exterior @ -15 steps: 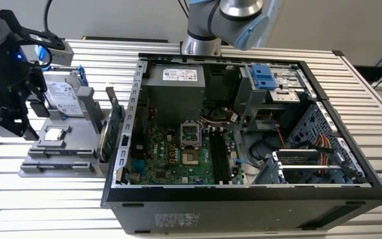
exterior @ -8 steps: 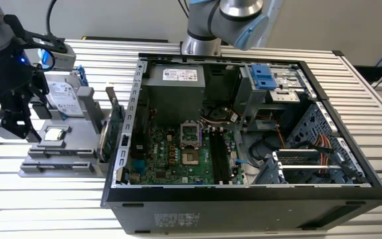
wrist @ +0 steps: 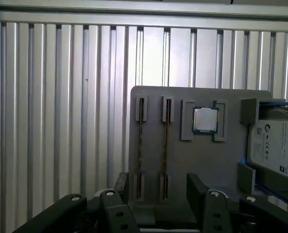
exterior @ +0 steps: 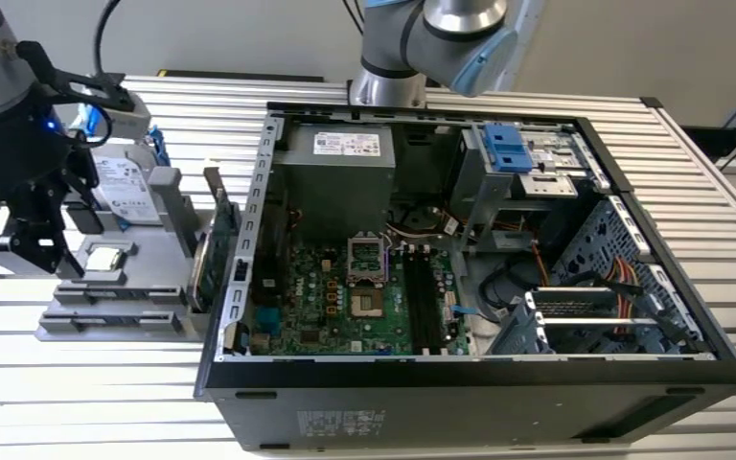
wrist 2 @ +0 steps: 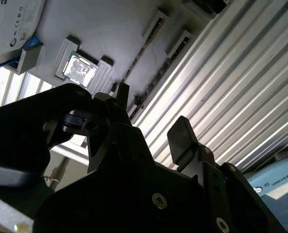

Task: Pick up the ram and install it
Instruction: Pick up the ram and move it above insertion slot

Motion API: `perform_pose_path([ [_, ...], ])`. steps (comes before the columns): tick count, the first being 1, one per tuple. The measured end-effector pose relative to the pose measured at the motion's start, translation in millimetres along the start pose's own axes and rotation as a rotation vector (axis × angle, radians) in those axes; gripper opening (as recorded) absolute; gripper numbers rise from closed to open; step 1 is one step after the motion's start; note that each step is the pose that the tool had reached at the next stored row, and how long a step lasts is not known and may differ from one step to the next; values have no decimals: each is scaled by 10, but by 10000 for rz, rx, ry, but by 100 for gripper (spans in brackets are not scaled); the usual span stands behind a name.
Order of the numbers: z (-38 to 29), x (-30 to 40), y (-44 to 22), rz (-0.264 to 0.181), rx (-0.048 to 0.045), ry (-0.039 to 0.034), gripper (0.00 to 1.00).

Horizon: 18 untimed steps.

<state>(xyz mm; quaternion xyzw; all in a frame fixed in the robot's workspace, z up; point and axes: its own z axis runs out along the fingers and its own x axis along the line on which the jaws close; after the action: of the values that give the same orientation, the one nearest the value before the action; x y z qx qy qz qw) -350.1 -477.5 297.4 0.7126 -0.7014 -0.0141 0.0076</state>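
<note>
hard drive point(wrist: 275, 145): white label, print too small to read | power supply point(exterior: 337, 182): white sticker, unreadable | arm's blue cap point(wrist 2: 278, 188): dark lettering, cut off at edge

The first wrist view crops the hard drive point(wrist: 274, 145).

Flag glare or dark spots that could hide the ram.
Second wrist view: gripper is a backlit black mass, processor glares white. First wrist view: even light, ram sticks dim but visible in their holder. Exterior view: table slats blown out, computer case interior shadowed.
</note>
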Motion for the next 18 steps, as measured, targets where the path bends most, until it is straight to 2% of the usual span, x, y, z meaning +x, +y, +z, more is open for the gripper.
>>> perform_pose_path([
  [11,87,3,-5,0,-1,19,100],
  [18,142,3,-6,2,-1,60,100],
])
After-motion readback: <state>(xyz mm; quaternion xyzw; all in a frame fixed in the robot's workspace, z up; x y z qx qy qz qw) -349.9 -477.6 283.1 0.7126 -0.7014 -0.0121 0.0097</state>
